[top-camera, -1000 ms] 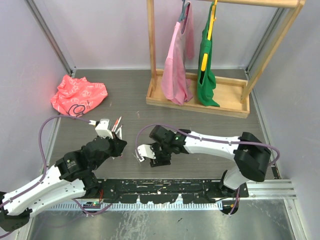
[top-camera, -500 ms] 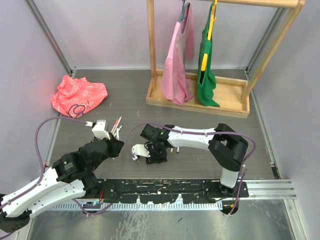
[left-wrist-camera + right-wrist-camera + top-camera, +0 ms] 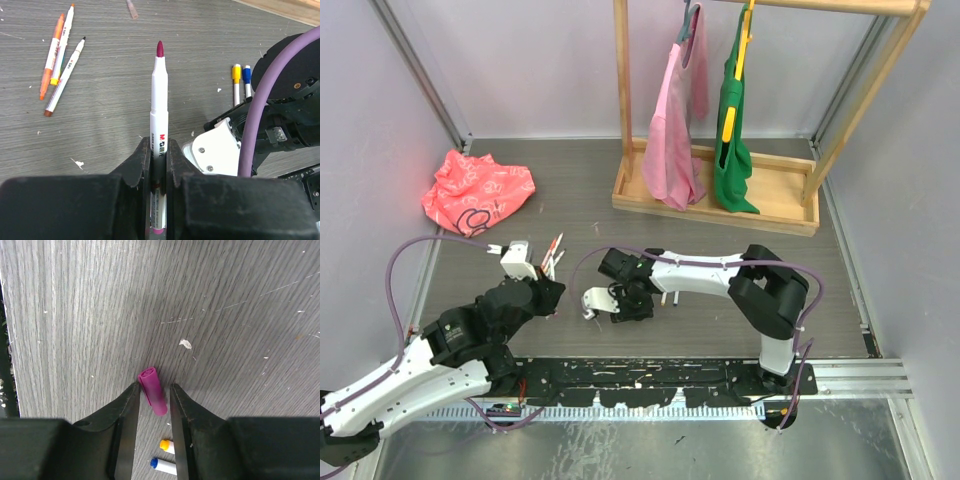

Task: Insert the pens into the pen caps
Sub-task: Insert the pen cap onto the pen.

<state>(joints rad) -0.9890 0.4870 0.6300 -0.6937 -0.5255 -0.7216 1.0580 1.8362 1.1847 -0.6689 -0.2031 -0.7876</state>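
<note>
Top view: the left gripper point(image 3: 554, 292) is sitting just left of the right gripper point(image 3: 588, 308), and only the right one is hanging low over the table point(image 3: 720, 220). A few loose pens point(image 3: 555, 250) are lying a bit beyond and left of the right gripper. I can't make out the cap from up here.

Left wrist view: the left jaws are clamping the magenta pen point(image 3: 159, 100) around the lower barrel. The bare tip is sticking out ahead and passing left of the right gripper. The yellow and blue pens point(image 3: 241, 80) are lying just beyond the right gripper.

Right wrist view: the magenta cap point(image 3: 152, 390) is lying flat on the table, right between the right gripper's fingers point(image 3: 125, 415). The jaws are standing slightly apart on either side of it and aren't pinching it yet, as far as I can tell.

Handling guess: the cap is looking tiny, light, hard and slick, so it's probably going to roll or squirt out. I'm thinking grab it across the middle and leave the open end clear. The pen is looking stiff, and the barrel grip seems fine.
</note>
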